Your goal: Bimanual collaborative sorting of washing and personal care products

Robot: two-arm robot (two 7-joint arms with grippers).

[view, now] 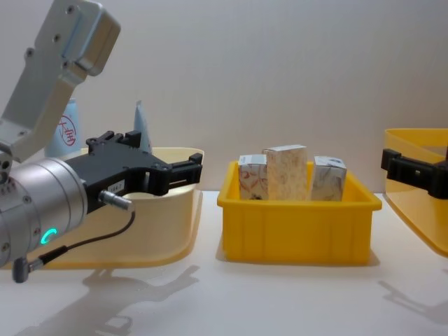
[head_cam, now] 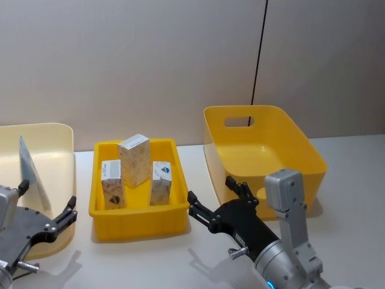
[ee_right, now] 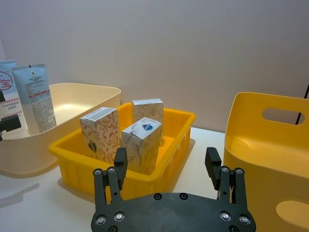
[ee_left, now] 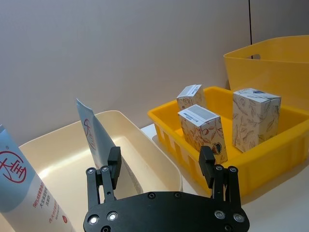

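Three marbled cartons (head_cam: 134, 159) stand inside the yellow tray (head_cam: 137, 218). The left gripper (head_cam: 48, 194), left of it, and the right gripper (head_cam: 210, 188), right of it, are both released. A pale-blue tube (head_cam: 33, 171), possibly two, is further left.

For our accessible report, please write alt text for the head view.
Three marbled cartons stand upright in a shallow yellow tray at centre, between a cream tub holding a pale-blue tube and a deep yellow tub. The left claw and the right claw hover open in front, holding nothing.
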